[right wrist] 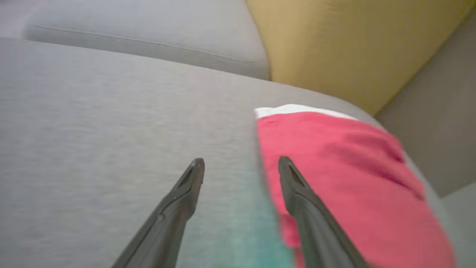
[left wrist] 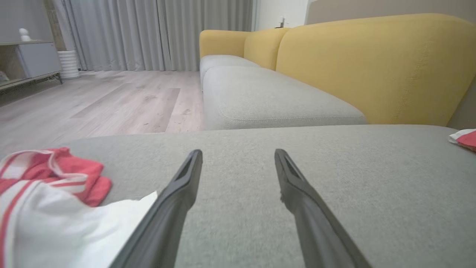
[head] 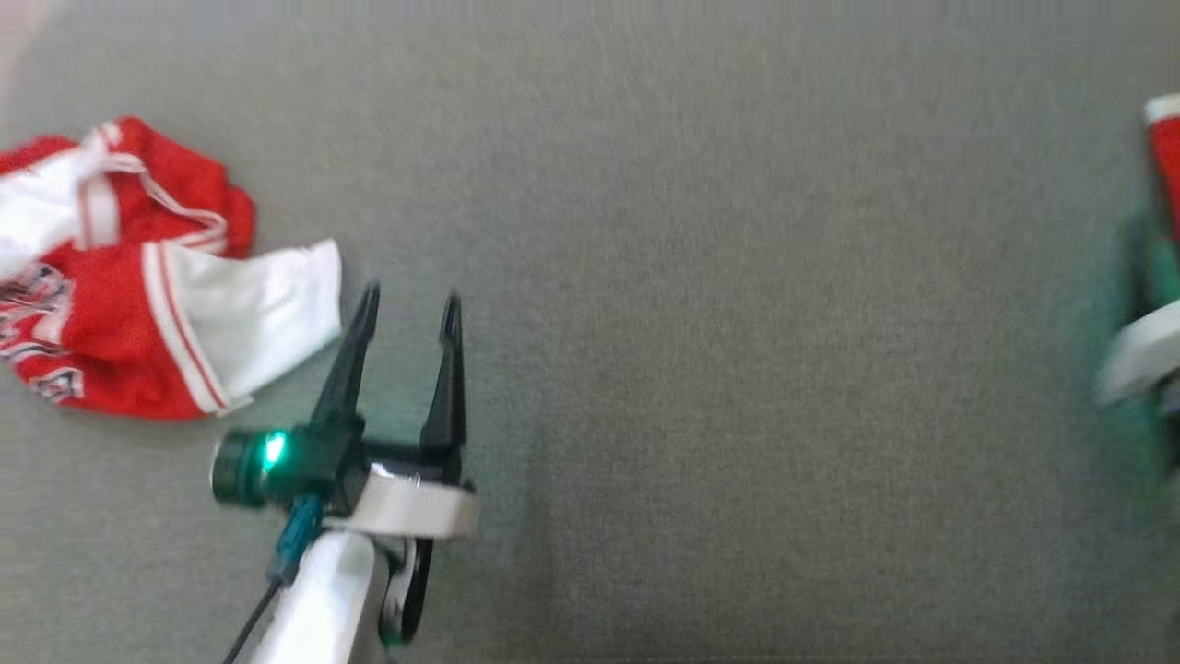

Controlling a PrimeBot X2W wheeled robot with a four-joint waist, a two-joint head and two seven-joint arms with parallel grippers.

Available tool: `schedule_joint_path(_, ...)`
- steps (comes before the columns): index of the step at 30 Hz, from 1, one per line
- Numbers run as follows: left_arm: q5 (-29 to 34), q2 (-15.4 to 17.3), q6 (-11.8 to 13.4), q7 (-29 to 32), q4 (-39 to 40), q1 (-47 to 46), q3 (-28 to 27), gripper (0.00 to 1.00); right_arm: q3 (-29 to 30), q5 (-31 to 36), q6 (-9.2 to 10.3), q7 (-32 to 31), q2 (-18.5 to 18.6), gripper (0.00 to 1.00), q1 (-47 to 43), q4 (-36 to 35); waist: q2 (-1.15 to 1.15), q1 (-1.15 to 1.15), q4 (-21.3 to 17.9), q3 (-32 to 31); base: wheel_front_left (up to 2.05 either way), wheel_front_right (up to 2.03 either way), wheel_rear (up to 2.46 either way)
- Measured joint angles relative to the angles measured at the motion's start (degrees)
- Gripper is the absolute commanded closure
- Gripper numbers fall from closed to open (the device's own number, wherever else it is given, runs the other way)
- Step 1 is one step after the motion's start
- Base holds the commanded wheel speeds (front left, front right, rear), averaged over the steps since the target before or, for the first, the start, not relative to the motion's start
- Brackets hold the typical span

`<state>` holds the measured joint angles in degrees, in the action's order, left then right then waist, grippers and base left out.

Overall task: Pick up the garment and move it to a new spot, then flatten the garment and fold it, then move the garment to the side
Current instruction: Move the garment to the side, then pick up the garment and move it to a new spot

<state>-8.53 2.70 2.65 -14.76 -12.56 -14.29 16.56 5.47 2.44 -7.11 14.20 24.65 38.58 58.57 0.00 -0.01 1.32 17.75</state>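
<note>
Head view: the crumpled garment (head: 138, 277) is seen at nine o'clock on the sofa cushion (head: 737, 277), with the left gripper (head: 410, 297) spread empty beside it. Left wrist view: pickup is judged pending; a reach toward eight o'clock is called for. Right wrist view: the right gripper (right wrist: 241, 160) is spread, empty.

Light: soft, even, indoor; shadows faint. Head view: motion blur, worst at rt edge; green LED glow behind left hand (head: 410, 304). Rt wrist view: smeared. Left wrist view: sharp.
</note>
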Motion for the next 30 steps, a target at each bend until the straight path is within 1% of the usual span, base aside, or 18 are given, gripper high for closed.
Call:
schedule_joint_path(1, -0.16, 0.0, 0.41, 0.0, -0.79, 0.98, -0.16, 0.0, -0.48, -0.1, 0.0, 0.0, -2.33, 0.0, -2.03, -1.16, 0.0, 0.0, 0.2, -1.3, 0.0, 0.0, 0.0)
schedule_joint_path(3, -0.83, -0.01, 0.44, 0.01, -2.69, 2.58, -0.73, 0.0, -1.97, -0.85, 0.0, 0.0, -6.44, 0.0, -6.04, -4.2, 0.0, 0.0, 0.61, -3.96, 0.0, 0.0, 0.0)
schedule_joint_path(6, -0.97, -0.01, 0.45, 0.01, -5.52, 4.4, -1.67, 0.0, -4.55, -3.74, 0.0, 0.01, -11.52, 0.0, -12.09, -10.17, 0.0, 0.0, 1.3, -7.99, 0.0, 0.0, 0.0)
schedule_joint_path(9, -0.97, 0.0, 0.45, 0.03, -7.23, 6.12, -2.13, 0.0, -8.09, -7.39, 0.0, 0.0, -15.04, 0.0, -18.17, -16.61, 0.0, 0.0, 2.0, -11.92, 0.0, 0.0, 0.0)
schedule_joint_path(11, -0.97, 0.0, 0.45, 0.04, -7.88, 7.37, -2.44, 0.0, -9.88, -9.28, 0.0, 0.0, -16.48, 0.0, -22.31, -20.7, 0.0, -0.01, 2.45, -14.41, 0.0, 0.0, 0.0)
schedule_joint_path(15, -0.97, 0.01, 0.45, 0.04, -9.18, 8.94, -3.58, 0.0, -11.26, -10.01, 0.0, 0.01, -17.78, 0.0, -28.73, -28.16, 0.0, -0.01, 3.23, -18.62, 0.0, 0.0, 0.0)
schedule_joint_path(19, 0.12, 0.02, 0.88, 0.04, -11.23, 9.39, -3.8, 0.0, -10.18, -8.95, 0.01, 0.01, -19.25, 0.0, -32.7, -32.71, 0.0, -0.01, 3.72, -21.79, 0.0, 0.0, 0.0)
schedule_joint_path(25, 0.53, 0.05, 0.88, 0.04, -13.58, 10.34, -4.64, 0.0, -10.28, -5.34, 0.01, 0.01, -20.84, 0.0, -38.75, -35.16, 0.0, 0.0, 3.84, -24.45, 0.0, 0.0, 0.0)
schedule_joint_path(30, 0.55, 0.07, 0.88, 0.04, -14.17, 11.0, -4.97, 0.0, -9.55, -4.88, 0.01, 0.01, -21.54, 0.0, -41.33, -35.33, 0.0, 0.0, 3.16, -24.97, 0.0, 0.0, 0.0)
